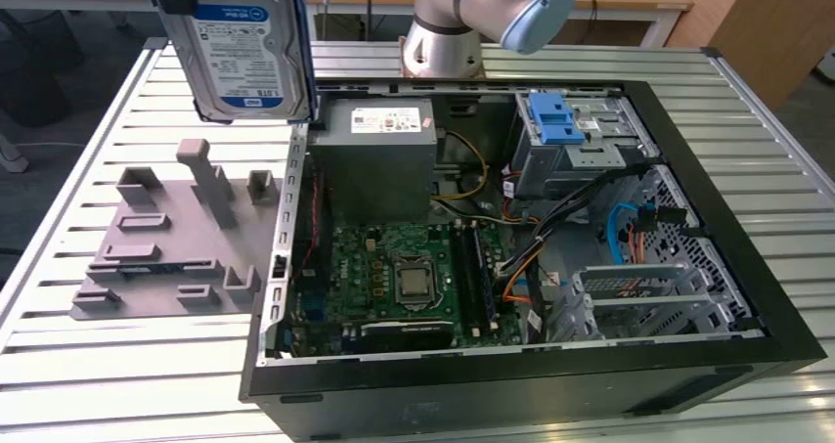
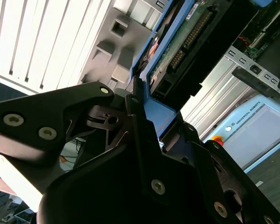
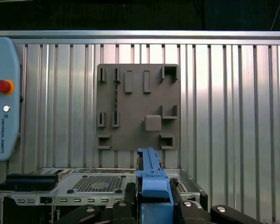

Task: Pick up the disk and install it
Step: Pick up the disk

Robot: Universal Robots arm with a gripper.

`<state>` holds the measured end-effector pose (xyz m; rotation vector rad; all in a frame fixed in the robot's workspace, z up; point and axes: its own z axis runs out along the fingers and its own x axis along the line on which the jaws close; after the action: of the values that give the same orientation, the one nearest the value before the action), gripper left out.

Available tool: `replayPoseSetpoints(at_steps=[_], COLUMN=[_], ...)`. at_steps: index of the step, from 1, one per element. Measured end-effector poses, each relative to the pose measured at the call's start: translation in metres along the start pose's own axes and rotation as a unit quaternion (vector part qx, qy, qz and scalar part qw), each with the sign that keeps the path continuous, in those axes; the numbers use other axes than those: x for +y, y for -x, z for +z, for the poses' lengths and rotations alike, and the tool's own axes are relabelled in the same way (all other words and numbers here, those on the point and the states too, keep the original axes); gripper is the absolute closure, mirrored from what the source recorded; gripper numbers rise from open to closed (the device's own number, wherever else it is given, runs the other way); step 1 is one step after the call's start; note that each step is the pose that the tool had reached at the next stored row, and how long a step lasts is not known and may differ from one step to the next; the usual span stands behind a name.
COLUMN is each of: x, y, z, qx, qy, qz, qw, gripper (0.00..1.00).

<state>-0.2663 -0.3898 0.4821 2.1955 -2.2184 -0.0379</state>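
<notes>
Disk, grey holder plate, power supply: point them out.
disk (image 1: 244,52), exterior view, its label
grey holder plate (image 1: 183,244), exterior view, its flat base
power supply (image 1: 372,179), exterior view, its grey face

The disk (image 1: 245,47), silver-grey with blue-white label and blue bracket, hangs upright above the table (image 1: 131,365).

The flat silver-grey metal disk (image 1: 241,47) carries a blue-and-white label and blue frame; the ribbed metal tabletop (image 1: 78,150) is white, the moulded plastic plate (image 1: 196,240) grey.

Robotics lab: slatted metal bench (image 1: 131,384), opened computer case (image 1: 522,376), teach pendant (image 3: 4,116).
</notes>
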Motion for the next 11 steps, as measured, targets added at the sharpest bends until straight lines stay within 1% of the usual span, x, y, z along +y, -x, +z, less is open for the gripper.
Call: replayPoseSetpoints(at_steps=[6, 8, 11], x=[-0.0021, -0.0069, -0.0175], y=[0.0000, -0.0001, -0.0004], z=[-0.0001, -0.0002, -0.0005], qx=[0.0000, 0.0000, 0.0001], qy=[0.0000, 0.0000, 0.0000], qz=[0.000, 0.000, 0.000], qw=[1.0000, 1.0000, 1.0000], gripper=[0.64, 0.64, 0.64])
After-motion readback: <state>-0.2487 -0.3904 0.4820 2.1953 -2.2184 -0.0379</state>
